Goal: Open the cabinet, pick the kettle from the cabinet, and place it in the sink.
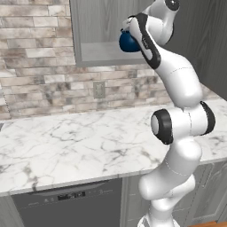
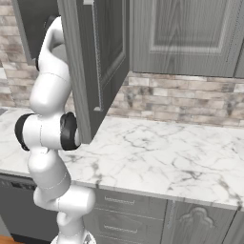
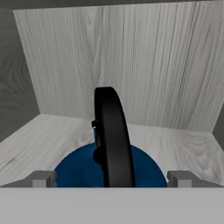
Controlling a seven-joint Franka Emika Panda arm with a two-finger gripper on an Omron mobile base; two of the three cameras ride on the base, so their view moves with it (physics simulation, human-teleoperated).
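One small blue kettle [image 3: 87,168] sits on the shelf inside the cabinet [image 1: 95,26], up on the wall. In the hand view its black loop handle [image 3: 111,135] stands up tall, right in the middle. The pale wood back wall is behind it.

The gripper [image 3: 111,177] is low over the kettle. Its two fingers [image 3: 41,178] are spread wide apart, one on each side of the handle. They are not squeezing anything. The handle is between them, and I cannot tell if they touch the blue body.

In the left base view the kettle peeks out as a round blue shape next to the white arm [image 1: 177,80], which reaches up into the cabinet. In the right base view the cabinet door [image 2: 95,62] is swung open toward the room, and the arm goes up behind it.

Under the cabinet is a brick wall [image 1: 40,84] with a plug socket [image 1: 99,90]. Below that is a white marble counter [image 1: 66,142]. A dark dishwasher [image 1: 66,206] sits under the counter, and grey drawers [image 2: 124,209] are near it.
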